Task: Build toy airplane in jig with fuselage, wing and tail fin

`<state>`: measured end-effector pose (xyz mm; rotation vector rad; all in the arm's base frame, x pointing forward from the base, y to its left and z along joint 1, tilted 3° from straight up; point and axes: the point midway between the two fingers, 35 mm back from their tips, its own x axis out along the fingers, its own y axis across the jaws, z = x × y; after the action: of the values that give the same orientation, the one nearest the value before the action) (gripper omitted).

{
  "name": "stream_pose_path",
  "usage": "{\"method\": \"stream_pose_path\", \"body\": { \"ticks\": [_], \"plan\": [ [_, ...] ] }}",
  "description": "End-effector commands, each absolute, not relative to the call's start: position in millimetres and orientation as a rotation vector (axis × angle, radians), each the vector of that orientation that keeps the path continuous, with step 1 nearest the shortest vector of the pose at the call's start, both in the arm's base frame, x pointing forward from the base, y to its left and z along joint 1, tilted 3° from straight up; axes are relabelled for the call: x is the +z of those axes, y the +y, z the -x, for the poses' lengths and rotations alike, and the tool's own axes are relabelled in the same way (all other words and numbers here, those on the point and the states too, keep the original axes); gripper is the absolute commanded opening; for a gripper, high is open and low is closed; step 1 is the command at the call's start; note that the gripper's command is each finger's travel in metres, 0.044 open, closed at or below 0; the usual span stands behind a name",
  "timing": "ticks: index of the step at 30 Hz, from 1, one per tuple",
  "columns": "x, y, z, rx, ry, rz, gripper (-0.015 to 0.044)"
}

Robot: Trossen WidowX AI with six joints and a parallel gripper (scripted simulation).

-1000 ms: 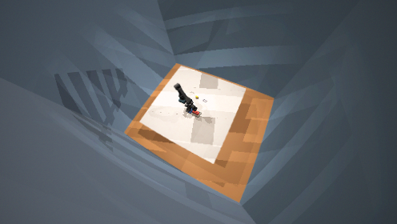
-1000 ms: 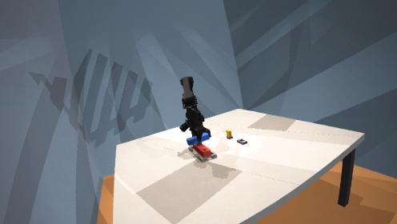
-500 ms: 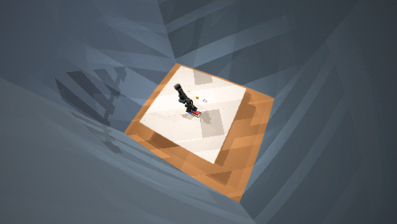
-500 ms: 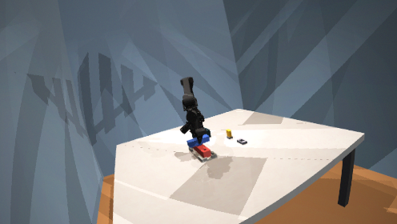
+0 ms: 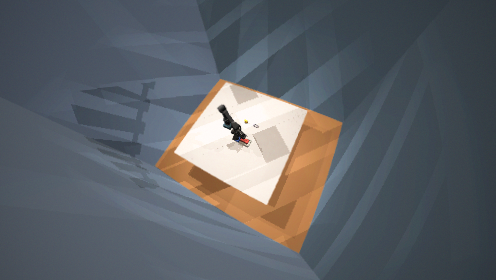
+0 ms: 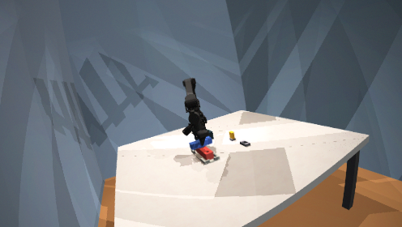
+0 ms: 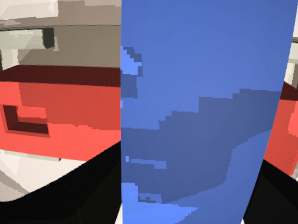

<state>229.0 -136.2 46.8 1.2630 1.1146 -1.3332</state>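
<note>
The gripper (image 5: 242, 139) (image 6: 204, 140) (image 7: 184, 153) is closed, with the blue wing (image 6: 198, 143) (image 7: 200, 65) between its fingers. Just below it, the red fuselage (image 5: 245, 141) (image 6: 206, 153) (image 7: 75, 112) lies in the cradle (image 6: 207, 162). Farther away, the yellow piece (image 5: 246, 122) (image 6: 232, 134) stands on the table (image 5: 220, 165) (image 6: 162, 182).
</note>
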Motion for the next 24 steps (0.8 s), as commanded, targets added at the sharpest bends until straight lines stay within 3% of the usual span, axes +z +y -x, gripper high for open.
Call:
{"method": "stream_pose_path", "body": {
  "ticks": [1, 6, 14, 20, 24],
  "plan": [
    [47.2, -136.3, -229.2, -1.333, 1.114, -1.263, 0.0319],
    [47.2, -136.3, -229.2, -1.333, 1.114, -1.263, 0.044],
    [49.4, -136.4, -229.6, -1.333, 1.114, -1.263, 0.044],
    [123.2, -132.9, -231.6, -1.333, 1.115, -1.257, 0.044],
    [132.6, -132.4, -232.4, -1.333, 1.116, -1.257, 0.044]
  ]
}}
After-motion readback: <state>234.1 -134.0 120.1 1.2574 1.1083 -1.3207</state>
